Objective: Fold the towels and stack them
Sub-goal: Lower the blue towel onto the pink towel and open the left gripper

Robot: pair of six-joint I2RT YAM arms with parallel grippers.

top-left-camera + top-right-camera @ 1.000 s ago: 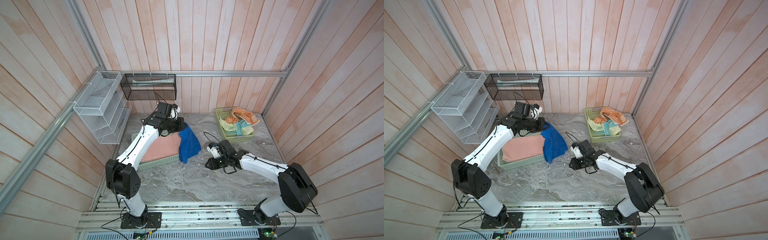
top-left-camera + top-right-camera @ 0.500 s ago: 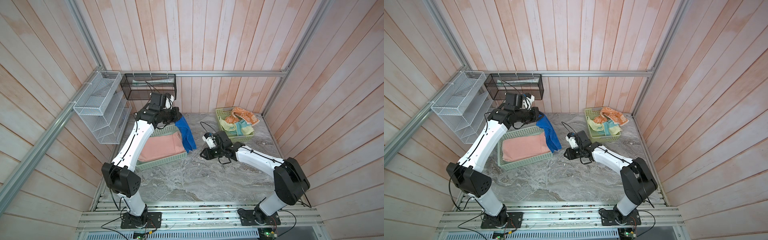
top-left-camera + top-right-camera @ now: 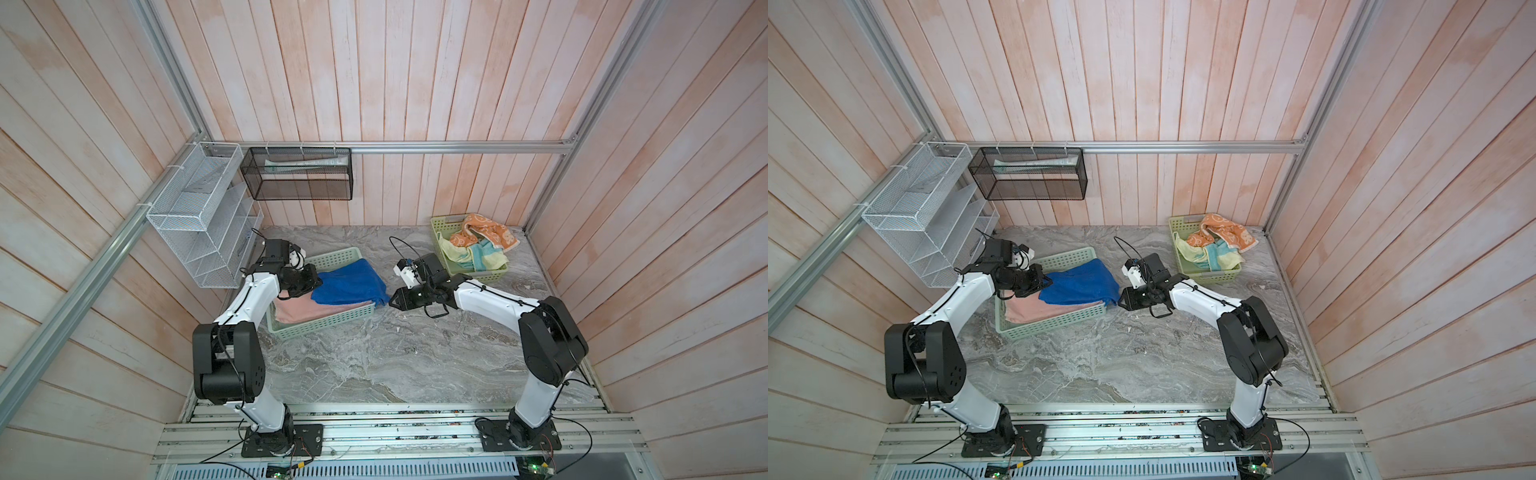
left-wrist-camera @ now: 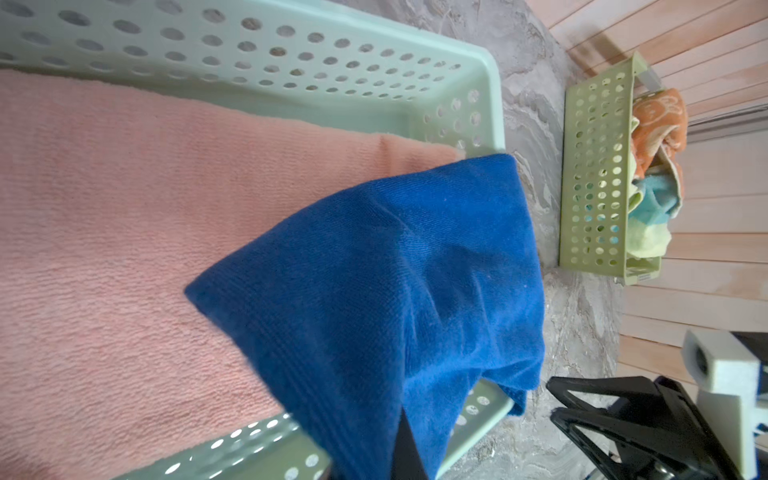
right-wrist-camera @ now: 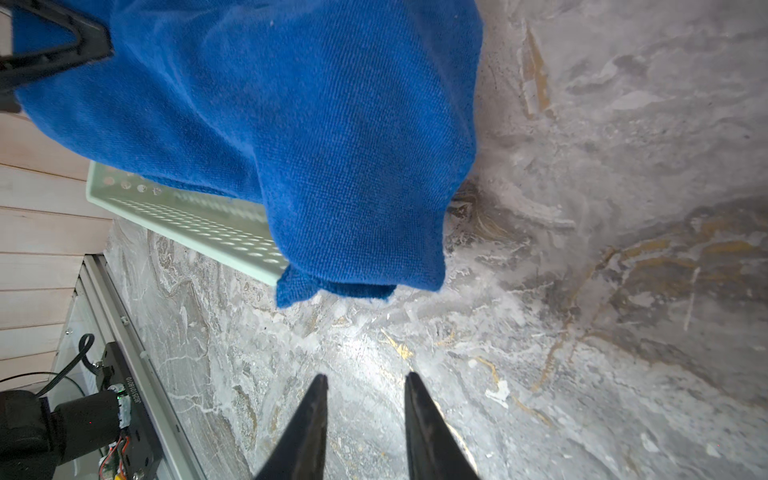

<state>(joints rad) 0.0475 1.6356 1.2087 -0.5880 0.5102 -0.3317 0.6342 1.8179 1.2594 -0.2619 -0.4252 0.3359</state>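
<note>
Your left gripper [image 3: 312,284] was clenched on the blue towel [image 3: 348,283] at the cloth's 9 o'clock corner, over the mint basket [image 3: 324,327]. From there the towel draped toward 3 o'clock, across the pink towel [image 3: 305,311] and over the basket's end wall. At 3 o'clock of that hanging hem, your right gripper [image 5: 365,376] stood with its fingers parted and nothing between them, tips just short of the cloth. At its 1 o'clock, the orange towel [image 3: 492,232] and yellow towel [image 3: 459,253] lay heaped in the olive basket [image 3: 478,275].
</note>
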